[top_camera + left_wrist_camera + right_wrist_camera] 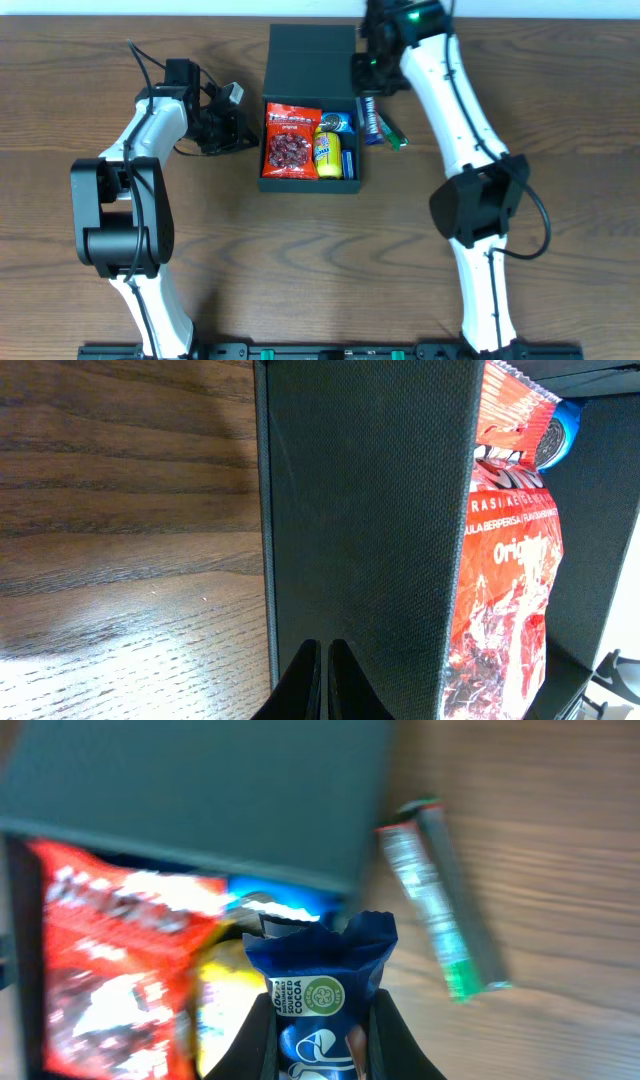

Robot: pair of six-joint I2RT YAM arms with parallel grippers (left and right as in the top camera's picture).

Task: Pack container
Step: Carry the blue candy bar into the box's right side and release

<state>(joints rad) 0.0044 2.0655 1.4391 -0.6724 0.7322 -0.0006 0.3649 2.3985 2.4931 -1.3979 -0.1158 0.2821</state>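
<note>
- Two arms worked at the table (560, 80), one on either side of the container (300, 185)
- That container sat near the middle of the far edge, its lid flap folded back toward that edge, dark and matte all over
- Inside it a red packet (291, 140) filled the left half, a yellow packet (327, 152) lay just beside it, and a blue item (337, 122) lay at the far right corner of the box
- On the container's left side the left gripper (240, 130) had its fingers drawn in to a narrow slit with nothing between them; in the left wrist view the tips sat at the textured outer wall (365, 510), though contact could not be told
- At the box's right side, the right gripper (368, 90) was clamped on a dark blue packet (371, 118), crimped end sticking out past the fingers (395, 1040)
- The packet hung just outside the right rim of the box
- Just to its right, a green-tipped bar (393, 132) lay flat on the wood, apart from the box and untouched
</note>
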